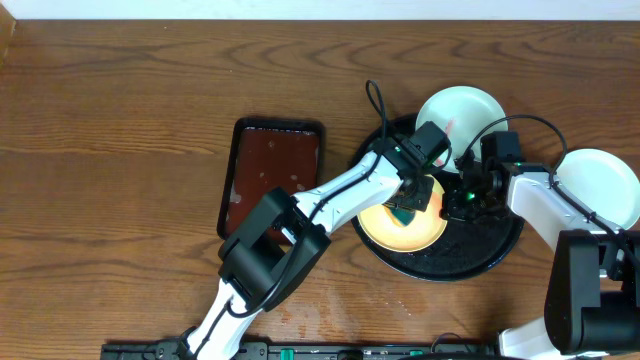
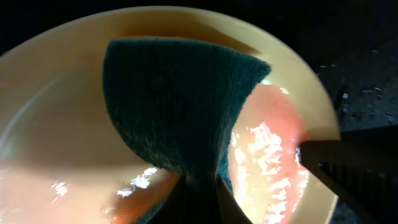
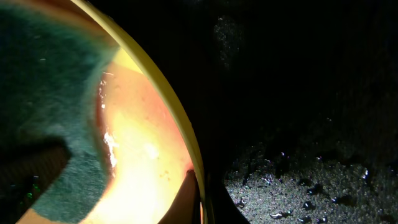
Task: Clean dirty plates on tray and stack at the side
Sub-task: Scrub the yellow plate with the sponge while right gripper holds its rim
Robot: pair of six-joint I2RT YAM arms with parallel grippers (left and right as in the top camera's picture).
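The yellow plate [image 1: 390,232] sits on the left half of the black tray [image 1: 480,250], its left edge close to the tray's rim. The left gripper [image 1: 410,200] is clamped on a teal sponge [image 2: 174,106], which is pressed flat on the plate's wet, reddish face. The right gripper [image 1: 462,200] pinches the plate's right rim, one finger on each side. A white plate [image 1: 470,108] overlaps the tray's far rim. A second white plate [image 1: 600,185] lies on the table [image 1: 120,120] just right of the tray, beside the right arm. A dark-red tray [image 1: 275,165] lies to the left, with wide open wood beyond it.
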